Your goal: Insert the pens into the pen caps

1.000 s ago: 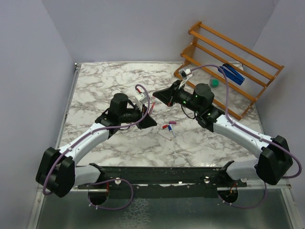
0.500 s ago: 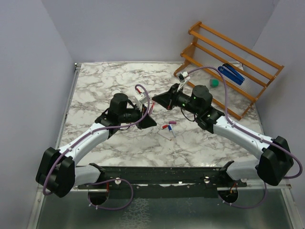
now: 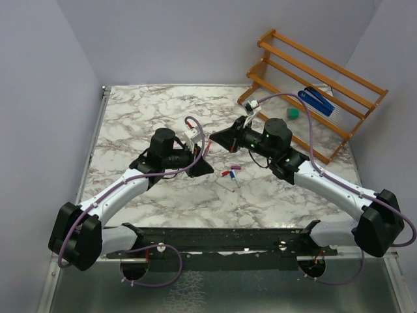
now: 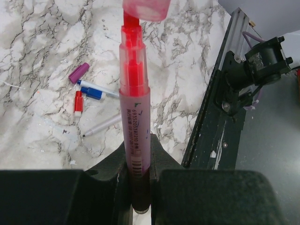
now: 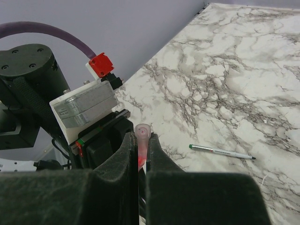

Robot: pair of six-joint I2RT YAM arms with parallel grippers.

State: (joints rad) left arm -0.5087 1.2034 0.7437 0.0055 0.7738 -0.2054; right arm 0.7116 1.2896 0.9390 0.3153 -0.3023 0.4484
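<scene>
Item one: a translucent red-pink pen (image 4: pixel 135 108) with a stepped red tip and a printed barcode on its barrel, gripped low on the barrel by your left gripper (image 4: pixel 137 161), whose black fingers are pressed against both sides of it. The pen is held above the table near its middle, tip pointing towards the right arm. Item two: a short translucent pink cap (image 5: pixel 142 131), pinched in your right gripper (image 5: pixel 139 143), whose fingers are drawn in almost together with only the cap's end showing past them. The pen's tip meets the cap's open mouth; you cannot tell how far in it sits. Loose stock below and just to the right of the two grippers, lying on the white, grey-veined marble table (image 3: pixel 143 117): one small purple cap (image 4: pixel 78 72); one thin white pen with a blue end (image 4: pixel 96 90) just beside it; one small red cap (image 4: pixel 78 102) close against the blue end; one thin white stick pen with a dark tip (image 4: pixel 101 126) lying nearest the arm bases. At the far right corner, well apart from all this: an orange wooden slatted rack (image 3: pixel 326 72) carrying a large blue stapler-like object (image 3: pixel 316 101), with a small green block (image 3: pixel 293 113) at its foot.
</scene>
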